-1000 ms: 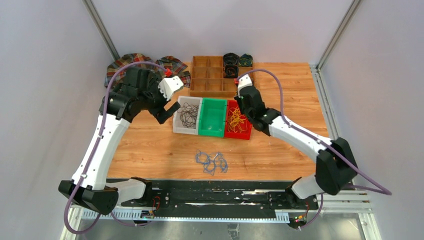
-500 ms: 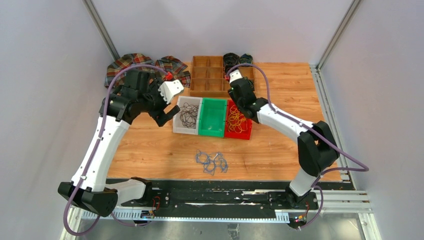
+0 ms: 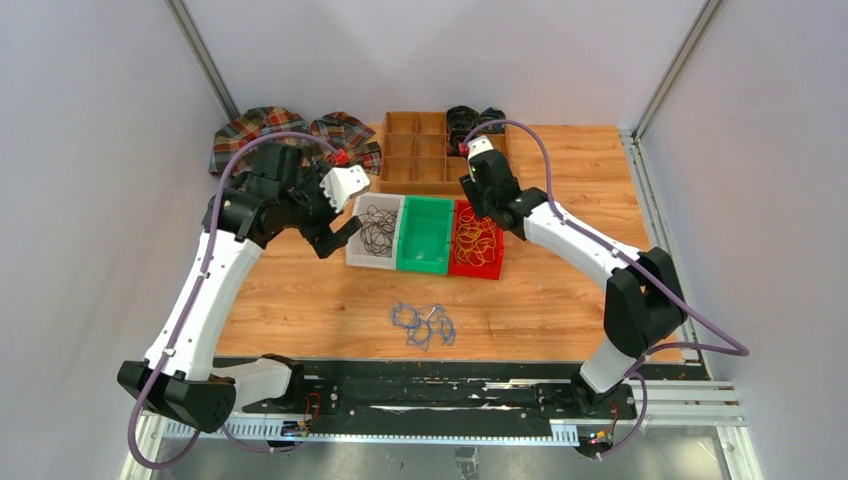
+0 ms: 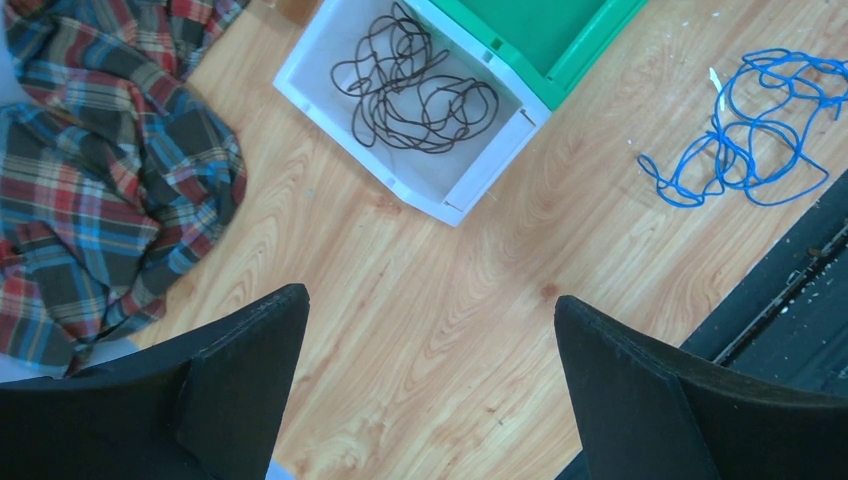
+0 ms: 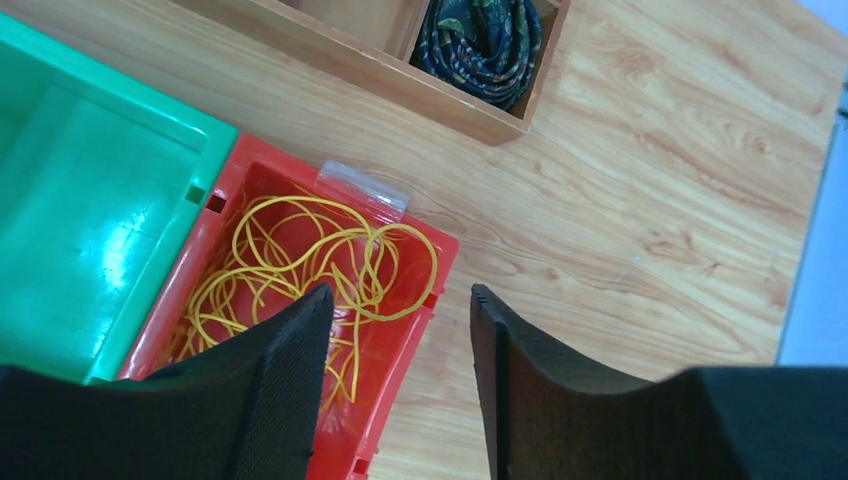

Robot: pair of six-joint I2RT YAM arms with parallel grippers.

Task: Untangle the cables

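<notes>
The cables lie apart in three places. A black cable (image 3: pixel 377 228) (image 4: pixel 415 85) fills the white bin (image 3: pixel 352 252). Loops of yellow cable (image 3: pixel 474 240) (image 5: pixel 300 265) rest in the red bin (image 3: pixel 478 271) (image 5: pixel 445 250). On the bare wood near the front lies a blue cable (image 3: pixel 423 322) (image 4: pixel 750 135) in a loose tangle. My left gripper (image 3: pixel 338 234) (image 4: pixel 430 300) hangs wide open over the wood, left of the white bin, holding nothing. My right gripper (image 3: pixel 478 200) (image 5: pixel 400 290) is open above the red bin's back right corner, with nothing between its fingers.
A green bin (image 3: pixel 425 238) (image 5: pixel 80 200) with nothing in it stands between the white and red bins. Behind them is a wooden divided tray (image 3: pixel 420 160) (image 5: pixel 400 80) with dark rolled coils (image 3: pixel 465 120) (image 5: pixel 480 40). A plaid cloth (image 3: pixel 255 125) (image 4: pixel 90 160) lies at the back left.
My right gripper has opened and drawn back from over the red bin toward its rear corner. The left arm has shifted only slightly.
</notes>
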